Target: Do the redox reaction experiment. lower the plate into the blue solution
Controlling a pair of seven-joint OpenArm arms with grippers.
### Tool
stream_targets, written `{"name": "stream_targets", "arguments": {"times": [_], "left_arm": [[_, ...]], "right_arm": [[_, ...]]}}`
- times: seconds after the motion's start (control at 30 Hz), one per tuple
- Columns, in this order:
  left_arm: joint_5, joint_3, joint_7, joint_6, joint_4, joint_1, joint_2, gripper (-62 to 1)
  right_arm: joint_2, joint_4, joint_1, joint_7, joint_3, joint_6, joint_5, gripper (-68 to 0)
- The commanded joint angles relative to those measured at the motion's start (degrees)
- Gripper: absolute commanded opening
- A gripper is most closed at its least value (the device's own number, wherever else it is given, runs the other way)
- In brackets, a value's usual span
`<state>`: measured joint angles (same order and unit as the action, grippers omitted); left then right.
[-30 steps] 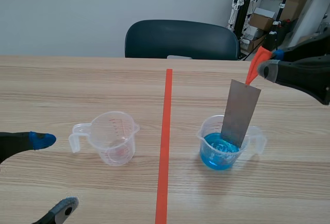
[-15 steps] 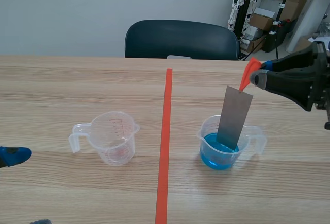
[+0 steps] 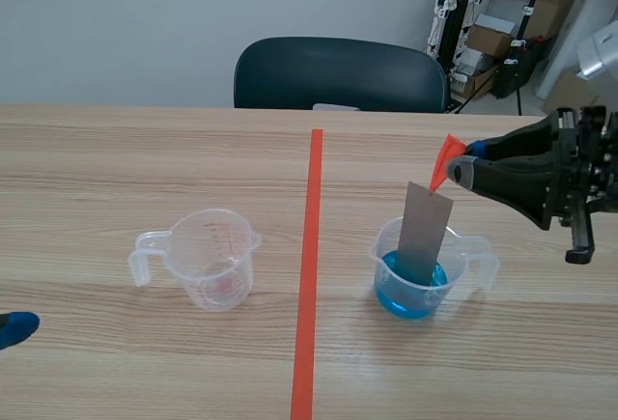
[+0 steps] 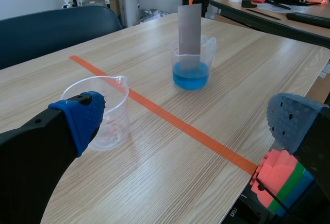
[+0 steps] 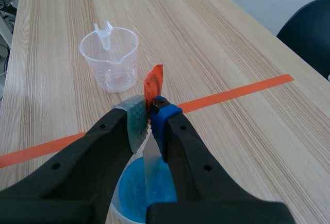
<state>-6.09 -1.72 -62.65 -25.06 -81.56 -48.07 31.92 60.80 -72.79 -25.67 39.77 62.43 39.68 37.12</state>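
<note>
A grey metal plate (image 3: 425,232) with an orange tab (image 3: 445,161) at its top hangs tilted, its lower end dipped in the blue solution of the right-hand clear beaker (image 3: 417,270). My right gripper (image 3: 462,169) is shut on the tab above the beaker. In the right wrist view, the gripper (image 5: 149,112) pinches the tab (image 5: 153,82) over the blue solution (image 5: 135,193). My left gripper (image 4: 185,121) stands open low at the table's near left, facing the plate (image 4: 189,28). In the scene view only its blue fingertip (image 3: 14,328) shows.
An empty clear beaker (image 3: 208,258) stands left of the orange tape line (image 3: 309,266). A dark chair (image 3: 338,72) sits behind the table's far edge, with boxes and stands (image 3: 502,24) at the back right. A pink, green and blue block (image 4: 281,175) lies past the table's edge.
My right gripper has come down and to the left, sinking the plate deeper into the blue solution. My left gripper has drawn back toward the near left corner, almost out of the scene view.
</note>
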Motion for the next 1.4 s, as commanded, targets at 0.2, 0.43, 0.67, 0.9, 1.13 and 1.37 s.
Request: {"name": "stream_targets", "arguments": {"times": [0.2, 0.43, 0.67, 0.9, 1.13, 1.37], "left_arm": [[-2.0, -0.2, -4.3, 0.3, 3.2, 0.2, -3.8, 1.4], [-3.7, -0.2, -5.5, 0.3, 6.9, 2.1, -7.4, 1.4], [-3.9, -0.2, -7.1, 0.3, 7.0, 2.9, -8.3, 1.4], [-5.8, -0.2, -7.0, 0.6, 7.0, 4.4, -8.5, 1.4], [-6.0, -0.2, -7.0, 1.4, 7.0, 4.4, -8.5, 1.4], [-6.0, -0.3, -7.0, 1.4, 7.0, 4.4, -8.5, 1.4]], "right_arm": [[-1.6, 1.5, -0.7, 1.4, -0.1, 0.0, 0.3, -67.3], [-2.1, 1.6, -0.7, 1.3, -0.1, 0.0, -0.6, -67.3], [-2.0, 1.6, -0.7, 1.1, -0.1, 0.7, -0.7, -67.3], [-1.9, 1.6, -0.7, 1.5, -0.1, 1.0, -0.7, -67.3], [-1.9, 1.6, -0.7, 1.5, -0.1, 1.1, -0.7, -67.3], [-1.9, 1.6, -0.7, 1.5, -0.1, 1.1, -0.7, -67.3]]}}
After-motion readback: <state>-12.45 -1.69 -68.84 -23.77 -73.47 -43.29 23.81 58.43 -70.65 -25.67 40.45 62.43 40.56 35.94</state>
